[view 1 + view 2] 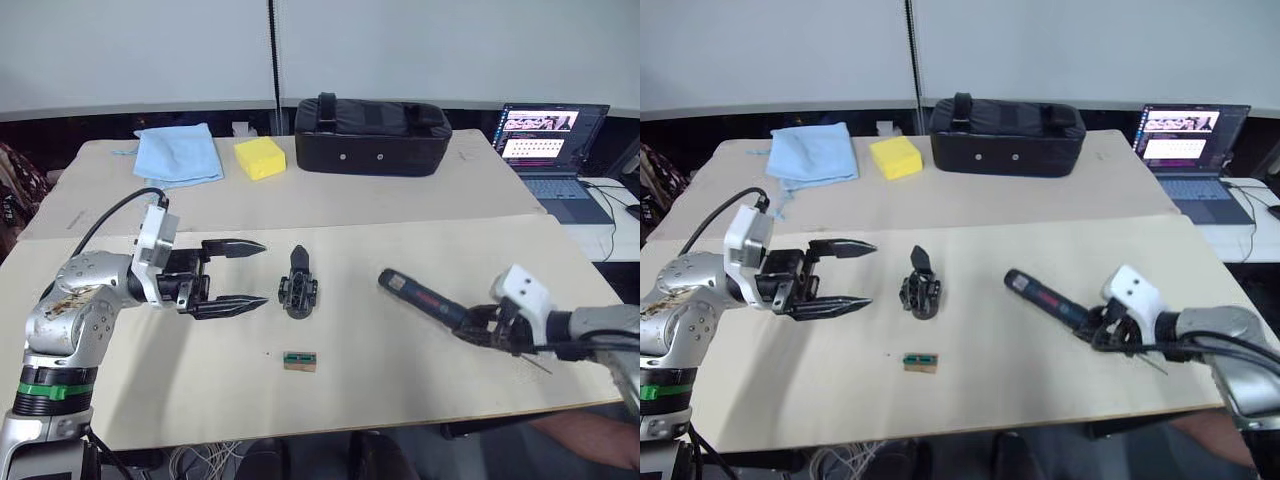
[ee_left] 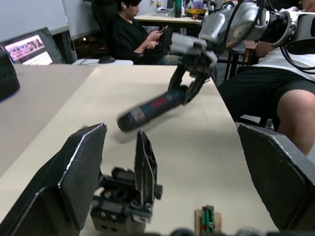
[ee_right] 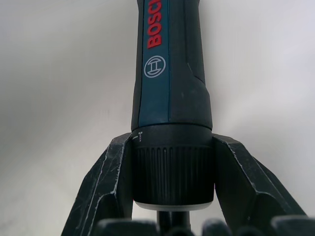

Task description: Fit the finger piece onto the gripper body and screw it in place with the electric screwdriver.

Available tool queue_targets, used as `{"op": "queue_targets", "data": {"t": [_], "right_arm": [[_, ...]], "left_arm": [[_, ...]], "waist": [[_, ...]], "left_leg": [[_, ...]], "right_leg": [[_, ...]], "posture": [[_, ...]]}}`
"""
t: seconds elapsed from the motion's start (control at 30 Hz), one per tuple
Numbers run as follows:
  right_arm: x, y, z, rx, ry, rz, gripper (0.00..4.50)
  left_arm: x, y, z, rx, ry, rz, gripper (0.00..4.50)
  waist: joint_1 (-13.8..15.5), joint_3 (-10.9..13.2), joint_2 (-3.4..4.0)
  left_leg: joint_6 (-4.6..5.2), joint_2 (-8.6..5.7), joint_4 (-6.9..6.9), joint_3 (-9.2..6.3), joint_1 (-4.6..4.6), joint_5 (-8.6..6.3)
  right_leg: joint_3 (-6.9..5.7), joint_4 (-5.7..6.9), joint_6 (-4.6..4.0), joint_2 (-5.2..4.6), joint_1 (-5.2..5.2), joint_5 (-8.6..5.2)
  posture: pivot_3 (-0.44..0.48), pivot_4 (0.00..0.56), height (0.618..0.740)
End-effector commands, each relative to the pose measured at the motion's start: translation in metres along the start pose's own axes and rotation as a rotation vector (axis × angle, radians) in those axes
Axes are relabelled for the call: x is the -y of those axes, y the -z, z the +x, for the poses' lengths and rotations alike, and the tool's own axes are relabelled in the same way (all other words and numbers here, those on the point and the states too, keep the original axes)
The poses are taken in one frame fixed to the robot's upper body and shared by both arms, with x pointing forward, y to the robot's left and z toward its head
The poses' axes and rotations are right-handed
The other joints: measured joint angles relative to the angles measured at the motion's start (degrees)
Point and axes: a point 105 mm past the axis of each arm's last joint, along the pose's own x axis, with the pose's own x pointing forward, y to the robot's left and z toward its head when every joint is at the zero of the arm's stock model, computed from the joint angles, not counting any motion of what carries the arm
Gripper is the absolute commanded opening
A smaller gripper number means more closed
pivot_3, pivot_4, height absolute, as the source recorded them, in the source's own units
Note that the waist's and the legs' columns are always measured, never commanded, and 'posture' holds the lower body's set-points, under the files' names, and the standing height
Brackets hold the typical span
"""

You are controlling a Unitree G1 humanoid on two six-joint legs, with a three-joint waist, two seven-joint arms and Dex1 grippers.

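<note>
Both grippers are working: the right gripper (image 1: 487, 327) is clamping the electric screwdriver (image 1: 425, 299) by its collar, while the left gripper (image 1: 240, 274) is hanging wide open just beside the gripper body (image 1: 298, 291). With the finger piece (image 2: 144, 169) apparently sitting upright on that body at mid-table, the screwing step seems to be starting; next, the bit needs turning toward the screw.

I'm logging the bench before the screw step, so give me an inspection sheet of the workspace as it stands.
Surface: beige table, two boards butted together.
Job's things: gripper body mid-table with the finger piece standing on it; electric screwdriver held at its collar end.
Clutter: small green-topped block near the front edge; blue cloth, yellow sponge and black case at the back.
Grippers: left gripper open beside the gripper body; right gripper shut on the electric screwdriver.
Cables: black cable looping to the left wrist.
Surroundings: open laptop on a side desk; seated people beyond the table.
</note>
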Motion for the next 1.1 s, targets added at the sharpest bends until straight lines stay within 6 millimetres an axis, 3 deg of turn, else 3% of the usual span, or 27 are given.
{"op": "queue_targets", "data": {"t": [0.03, 0.23, 0.3, 0.47, 0.63, 0.83, 0.97, 1.07, 1.1], "right_arm": [[0.004, -0.008, -0.001, 0.028, 0.020, -0.063, 1.88], [0.010, 0.000, 0.000, 0.006, 0.010, -0.024, 1.88], [0.009, -0.001, -0.003, -0.004, -0.016, -0.012, 2.90], [0.012, -0.015, -0.014, -0.024, -0.036, -0.057, 4.44], [0.007, -0.043, -0.024, -0.008, -0.104, -0.083, 4.44], [0.006, -0.052, -0.025, -0.093, -0.151, -0.191, 4.44], [0.014, -0.050, -0.026, -0.131, -0.135, -0.170, 4.44], [0.020, -0.044, -0.031, -0.213, -0.127, -0.153, 4.44], [0.021, -0.043, -0.033, -0.236, -0.125, -0.148, 4.44]], "left_arm": [[0.002, -0.007, 0.002, -0.010, 0.014, 0.047, 4.50], [0.004, -0.005, 0.001, -0.015, -0.002, 0.052, 4.50], [0.006, -0.004, 0.000, -0.017, -0.007, 0.048, 4.50], [0.008, 0.000, -0.002, -0.025, -0.027, 0.035, 4.50], [0.010, 0.003, -0.004, -0.033, -0.031, 0.019, 4.50], [0.009, 0.005, -0.003, -0.028, -0.040, 0.015, 4.50], [0.012, 0.006, -0.003, -0.027, -0.049, 0.008, 4.50], [0.014, 0.007, -0.005, -0.029, -0.058, 0.001, 4.50], [0.014, 0.008, -0.005, -0.030, -0.060, 0.000, 4.50]], "waist": [[0.03, 0.00, 0.00], [0.00, 0.00, 0.00], [0.03, 0.00, 0.00], [0.06, 0.00, -0.02], [-0.13, -0.01, -0.03], [-0.38, 0.01, -0.03], [-1.60, 0.14, 0.20], [-1.04, 0.44, 0.64], [-0.20, 0.48, 0.70]], "left_leg": [[0.00, 0.00, 0.02, 0.00, 0.01, 0.00], [0.00, 0.06, 0.02, -0.02, 0.09, 0.00], [0.00, 0.05, 0.02, -0.02, 0.08, 0.00], [0.00, 0.06, 0.03, -0.02, 0.10, 0.00], [0.00, 0.13, 0.04, -0.02, 0.12, 0.00], [0.00, 0.07, 0.04, -0.18, 0.05, 0.00], [0.54, -1.46, 0.04, -3.63, -0.37, 0.36], [0.52, -2.70, 0.08, -5.50, -0.74, 0.91], [0.36, -2.62, 0.08, -5.19, -0.80, 0.99]], "right_leg": [[0.00, 0.02, 0.01, 0.00, 0.00, 0.01], [-0.02, 0.09, 0.00, 0.07, 0.04, 0.01], [-0.02, 0.08, 0.00, 0.07, 0.04, 0.01], [-0.02, 0.07, 0.00, 0.06, 0.05, 0.01], [-0.04, 0.09, -0.02, 0.09, 0.04, 0.00], [-0.20, 0.05, -0.03, 0.02, 0.11, -0.01], [-3.28, 0.15, 0.41, -1.91, 1.36, -0.45], [-4.60, 0.55, 0.97, -2.89, 1.39, -0.94], [-4.45, 0.70, 0.95, -2.97, 1.11, -0.98]], "posture": [[0.000, 0.150, 0.740], [0.000, 0.150, 0.740], [0.000, 0.150, 0.740], [0.000, 0.150, 0.740], [0.000, 0.150, 0.740], [0.000, 0.150, 0.740], [0.000, 0.150, 0.740], [0.000, 0.150, 0.740], [0.000, 0.150, 0.740]]}}
